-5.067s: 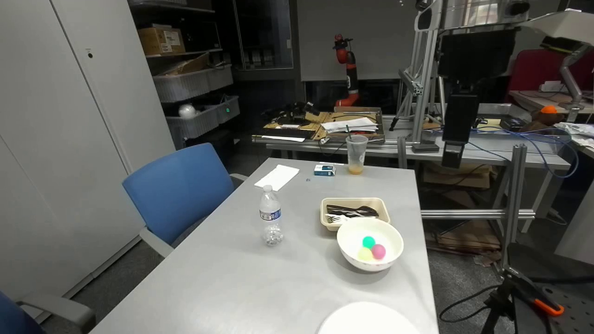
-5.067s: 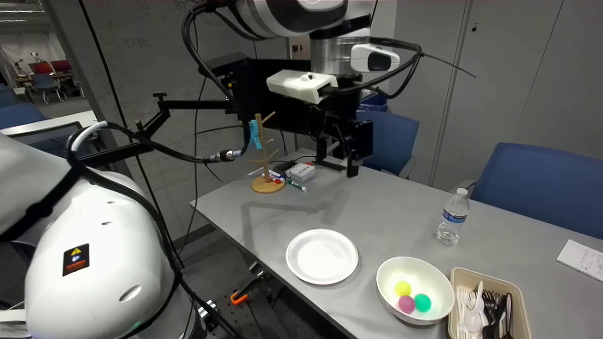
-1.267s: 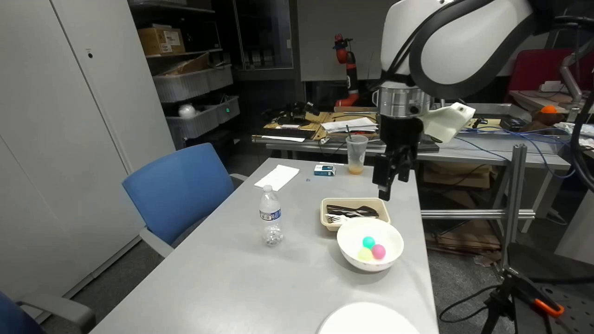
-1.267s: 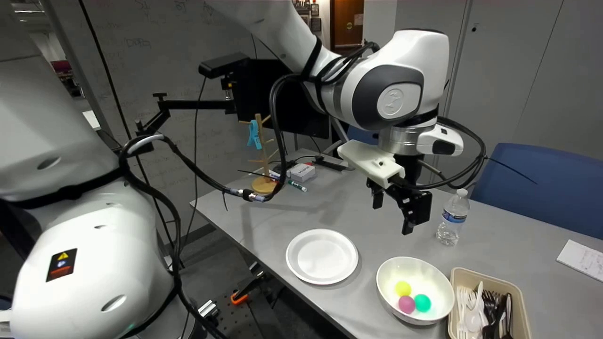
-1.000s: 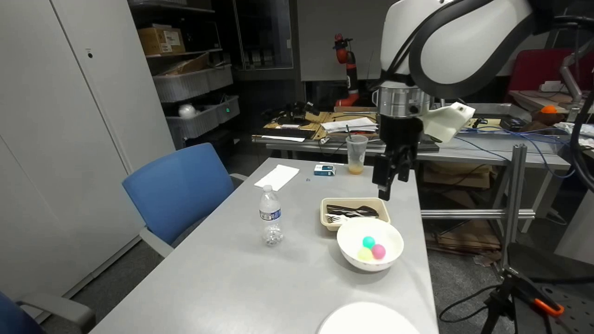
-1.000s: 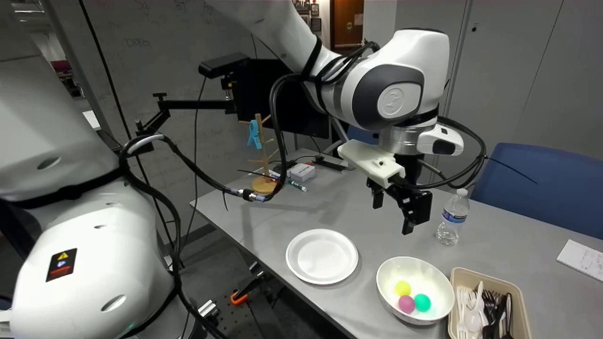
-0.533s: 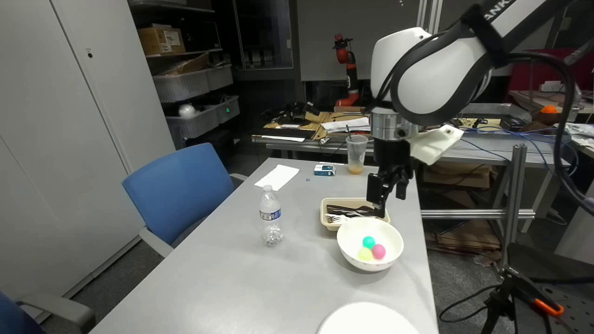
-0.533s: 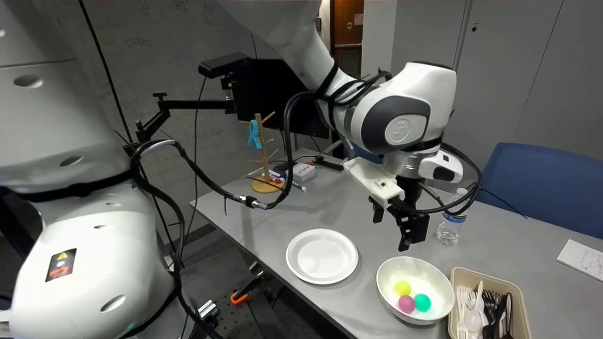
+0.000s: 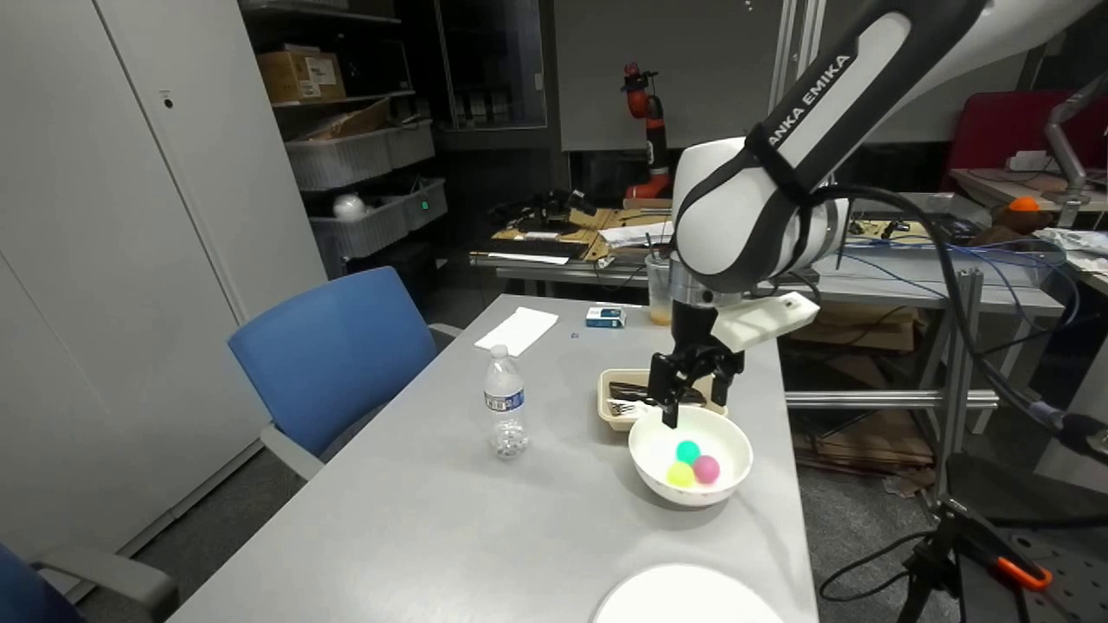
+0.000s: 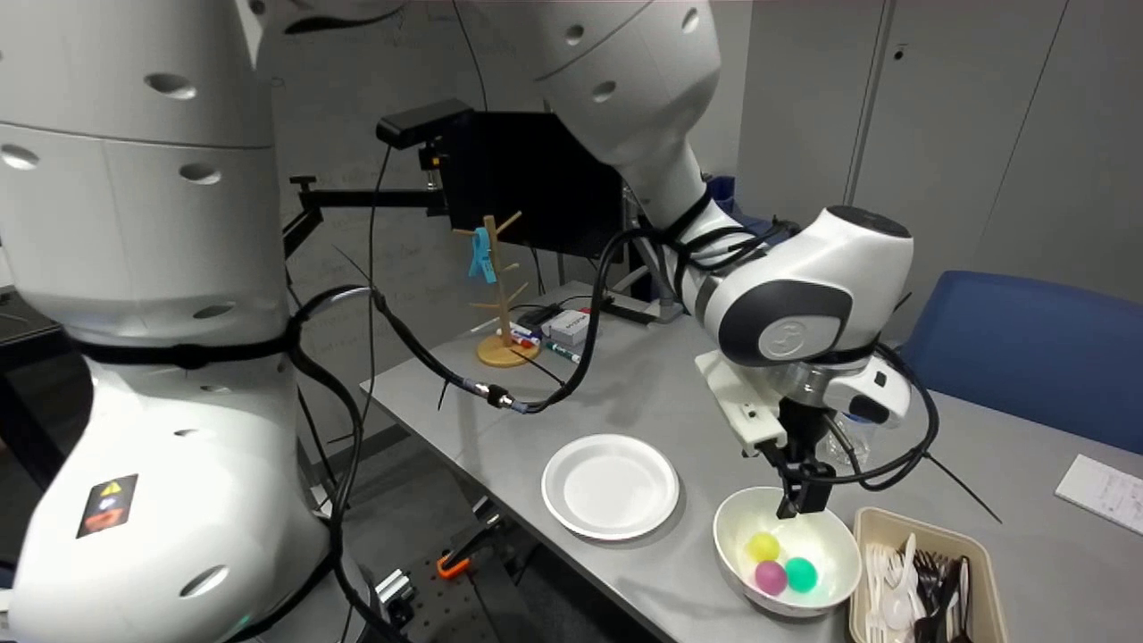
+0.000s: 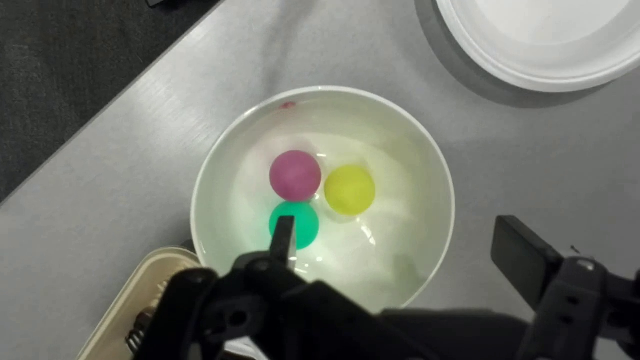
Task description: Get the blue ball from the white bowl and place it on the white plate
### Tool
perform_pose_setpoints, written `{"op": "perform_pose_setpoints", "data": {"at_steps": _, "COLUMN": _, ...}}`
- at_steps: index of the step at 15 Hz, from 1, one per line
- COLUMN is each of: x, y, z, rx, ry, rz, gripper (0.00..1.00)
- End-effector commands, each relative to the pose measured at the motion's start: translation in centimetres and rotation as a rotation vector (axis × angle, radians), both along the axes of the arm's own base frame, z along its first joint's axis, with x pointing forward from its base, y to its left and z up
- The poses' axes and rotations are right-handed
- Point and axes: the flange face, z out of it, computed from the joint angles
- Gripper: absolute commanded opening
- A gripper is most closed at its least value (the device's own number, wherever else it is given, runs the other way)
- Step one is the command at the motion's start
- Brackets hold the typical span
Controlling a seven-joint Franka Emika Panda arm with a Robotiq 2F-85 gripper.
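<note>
Robotiq gripper (image 11: 396, 222) has come lower, spread wide, at far rim of white bowl (image 11: 325, 132) in both exterior views; teal ball (image 10: 801, 574) inside beside pink ball (image 11: 295, 175); white plate (image 10: 610, 487) nearby.

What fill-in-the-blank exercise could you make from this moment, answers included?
The white bowl holds the blue ball, pink ball and yellow ball: ____ balls altogether.
Of bowl and white plate, the ____ stands nearer the cream tray.
Rather than shut, the fingers are ____.
Missing words: three; bowl; open.
</note>
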Motion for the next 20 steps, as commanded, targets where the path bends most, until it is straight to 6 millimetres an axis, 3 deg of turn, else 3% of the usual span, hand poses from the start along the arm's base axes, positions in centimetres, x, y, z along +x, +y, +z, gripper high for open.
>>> {"op": "perform_pose_setpoints", "data": {"at_steps": 1, "x": 1.6, "y": -1.7, "z": -2.7, "rx": 0.023, "ry": -0.029, "rz": -0.086, "gripper": 1.00}}
{"op": "perform_pose_setpoints", "data": {"at_steps": 6, "x": 1.8, "y": -2.7, "z": -5.6, "rx": 0.048, "ry": -0.026, "rz": -0.172, "gripper": 1.00}}
{"op": "perform_pose_setpoints", "data": {"at_steps": 20, "x": 2.5, "y": -4.2, "z": -10.1, "rx": -0.001, "ry": -0.079, "rz": -0.303, "gripper": 1.00}}
